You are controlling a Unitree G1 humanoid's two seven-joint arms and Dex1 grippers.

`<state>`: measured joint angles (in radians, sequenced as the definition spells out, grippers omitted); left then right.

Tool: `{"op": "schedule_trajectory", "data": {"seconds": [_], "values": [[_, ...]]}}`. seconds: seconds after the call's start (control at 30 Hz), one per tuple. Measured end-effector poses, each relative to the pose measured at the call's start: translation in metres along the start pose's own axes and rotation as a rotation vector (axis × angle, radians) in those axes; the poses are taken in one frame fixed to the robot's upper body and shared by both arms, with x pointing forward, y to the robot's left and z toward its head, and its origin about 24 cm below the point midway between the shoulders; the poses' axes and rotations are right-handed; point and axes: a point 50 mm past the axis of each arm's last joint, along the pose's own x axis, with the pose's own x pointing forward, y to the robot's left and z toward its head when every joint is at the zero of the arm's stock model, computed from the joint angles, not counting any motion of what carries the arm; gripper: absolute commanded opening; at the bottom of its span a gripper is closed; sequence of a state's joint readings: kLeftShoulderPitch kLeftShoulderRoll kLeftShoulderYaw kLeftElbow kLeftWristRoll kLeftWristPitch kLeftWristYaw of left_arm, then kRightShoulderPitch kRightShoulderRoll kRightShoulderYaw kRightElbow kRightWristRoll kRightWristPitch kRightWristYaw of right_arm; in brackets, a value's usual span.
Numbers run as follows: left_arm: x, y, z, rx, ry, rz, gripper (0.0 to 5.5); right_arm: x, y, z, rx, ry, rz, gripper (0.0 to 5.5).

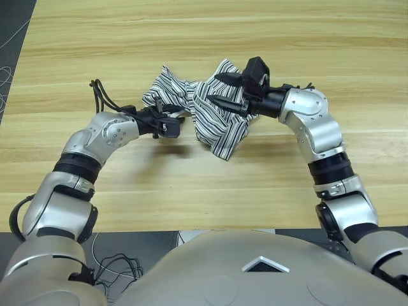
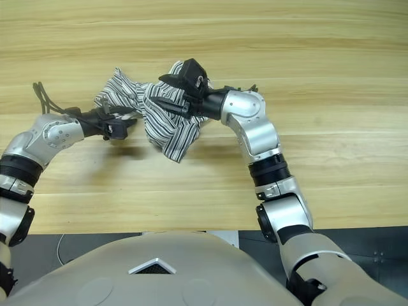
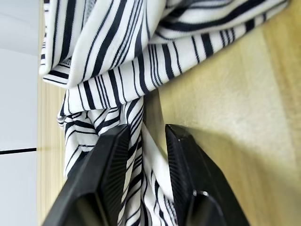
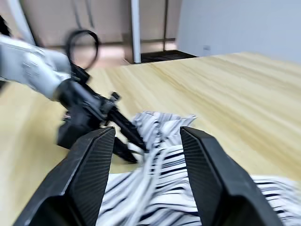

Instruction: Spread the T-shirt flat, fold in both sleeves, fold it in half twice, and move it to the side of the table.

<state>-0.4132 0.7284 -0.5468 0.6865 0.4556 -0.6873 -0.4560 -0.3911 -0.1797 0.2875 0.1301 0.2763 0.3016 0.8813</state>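
- The desk (image 1: 255, 38) is pale wood, with bare board on every side of the cloth.
- The T-shirt (image 1: 213, 131), striped black and white, lies crumpled in a heap at the middle of the desk, between the two arms. It is not spread at all, and no sleeve or hem can be picked out.
- The right fingers (image 4: 94, 165) stand wide apart over the right side of the heap, gripping nothing, with striped cloth just below them.
- The left fingers (image 3: 113, 160) are closed on a gathered fold at the near left edge of the heap, with the cloth running up between them.
- Risk: the pinched fold looks to be several layers thick. Pulling it left would likely drag the whole bundle rather than open it.
- Risk: if the right fingers close where they are, they may catch a mid-body bunch instead of an edge. Drawing the arms apart would then twist the shirt into a rope.
- Risk: the left hold is shallow, near the fingertips, so a sharp tug could slip the cloth free.
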Motion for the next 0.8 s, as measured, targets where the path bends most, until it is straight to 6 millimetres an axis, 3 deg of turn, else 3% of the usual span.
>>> {"op": "schedule_trajectory", "data": {"seconds": [0.23, 0.67, 0.8], "values": [[0.000, -0.001, 0.001, -0.003, 0.003, 0.002, 1.46, 0.000, 0.008, -0.020, 0.060, 0.085, -0.020, 2.56], [0.002, -0.002, 0.004, -0.002, -0.013, 0.003, 1.46, -0.005, 0.000, -0.060, 0.062, 0.201, -0.090, 2.56], [0.002, -0.003, 0.004, -0.002, -0.013, 0.003, 1.46, -0.001, 0.004, -0.064, 0.061, 0.211, -0.051, 2.56]]}}
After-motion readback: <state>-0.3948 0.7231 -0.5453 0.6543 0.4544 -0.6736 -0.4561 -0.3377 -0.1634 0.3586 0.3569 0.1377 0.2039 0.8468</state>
